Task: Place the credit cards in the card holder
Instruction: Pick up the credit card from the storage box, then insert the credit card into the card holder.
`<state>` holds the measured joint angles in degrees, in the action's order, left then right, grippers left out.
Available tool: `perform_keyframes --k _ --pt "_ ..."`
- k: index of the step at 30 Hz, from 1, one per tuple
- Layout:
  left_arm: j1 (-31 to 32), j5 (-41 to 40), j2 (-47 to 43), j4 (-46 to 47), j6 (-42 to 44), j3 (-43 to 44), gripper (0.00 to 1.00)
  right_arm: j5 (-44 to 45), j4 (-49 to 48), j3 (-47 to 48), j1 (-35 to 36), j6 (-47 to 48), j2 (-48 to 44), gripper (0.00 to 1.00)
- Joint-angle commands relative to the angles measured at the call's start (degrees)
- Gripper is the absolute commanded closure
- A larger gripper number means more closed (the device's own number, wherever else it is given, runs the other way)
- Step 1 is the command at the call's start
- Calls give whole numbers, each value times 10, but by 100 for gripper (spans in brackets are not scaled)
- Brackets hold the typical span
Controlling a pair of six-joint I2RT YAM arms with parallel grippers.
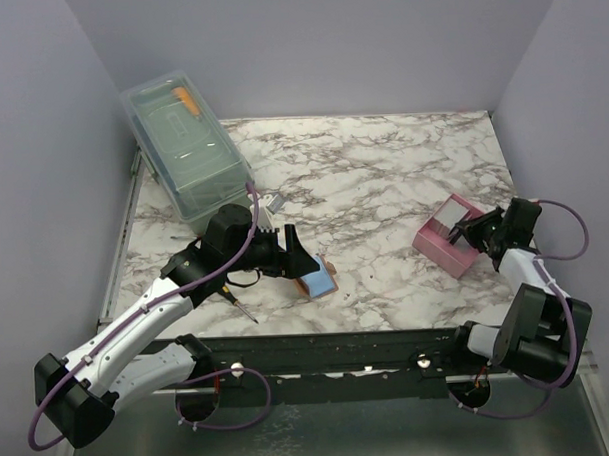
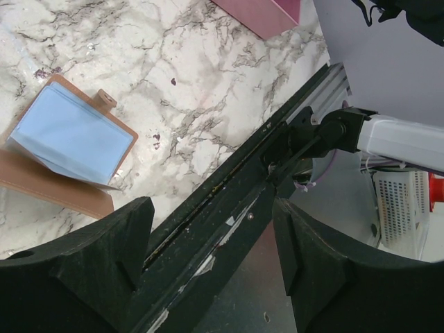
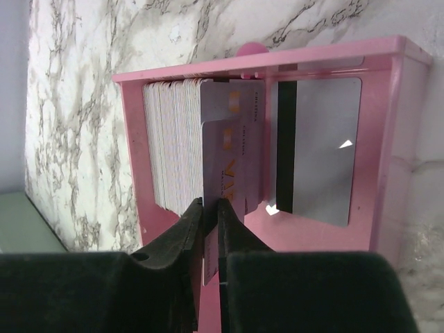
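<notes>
The card holder (image 1: 317, 281) is a tan folding wallet lying open near the table's front edge, pale blue showing inside; it also shows in the left wrist view (image 2: 69, 139). My left gripper (image 1: 291, 251) is open and empty, just left of the holder and above it; its jaws (image 2: 211, 243) stand wide apart over the table. My right gripper (image 1: 475, 229) reaches into the pink tray (image 1: 437, 245). In the right wrist view my right gripper (image 3: 210, 208) is shut on one pale credit card (image 3: 232, 152) with orange lettering, standing in the tray beside a stack of cards (image 3: 173, 146).
A grey card with a dark stripe (image 3: 320, 152) stands in the pink tray's (image 3: 139, 146) other slot. A clear lidded plastic box (image 1: 182, 147) sits at the back left. A thin tool (image 1: 239, 304) lies by the left arm. A black rail (image 2: 229, 201) runs along the front edge.
</notes>
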<state>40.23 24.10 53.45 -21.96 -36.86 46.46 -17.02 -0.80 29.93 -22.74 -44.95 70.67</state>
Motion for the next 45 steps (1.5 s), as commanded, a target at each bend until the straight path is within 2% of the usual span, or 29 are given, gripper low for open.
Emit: perform_keyframes --k 1,8,13,17,20,22,24,26,29,32,38,45 --pt "-1 14 1 10 -4 -4 24 -3 59 23 -2 20 -24 89" --pt "-2 7 8 11 -14 1 19 10 140 53 -3 56 -60 99" --pt "-3 1 19 16 -28 11 9 13 184 77 -2 109 -81 100" --pt "-8 3 27 32 -48 14 2 -4 229 117 6 172 -142 100" --pt "-25 33 30 79 -66 2 1 -94 257 171 54 237 -144 100" --pt "-39 65 30 148 -92 -17 1 -145 257 194 145 236 -123 100" --pt "-53 85 24 219 -129 -45 3 -191 220 198 233 205 -105 100" --pt "-66 97 16 278 -169 -70 5 -248 136 181 302 144 -97 100" --pt "-84 100 -1 340 -222 -106 8 -320 -27 144 373 54 -82 100" --pt "-90 79 -29 391 -267 -147 11 -360 -136 134 433 -6 -40 100" --pt "-90 40 -83 418 -307 -203 12 -364 -270 119 504 -71 24 100" --pt "-90 22 -109 408 -331 -231 28 -322 -398 83 531 -134 51 100"
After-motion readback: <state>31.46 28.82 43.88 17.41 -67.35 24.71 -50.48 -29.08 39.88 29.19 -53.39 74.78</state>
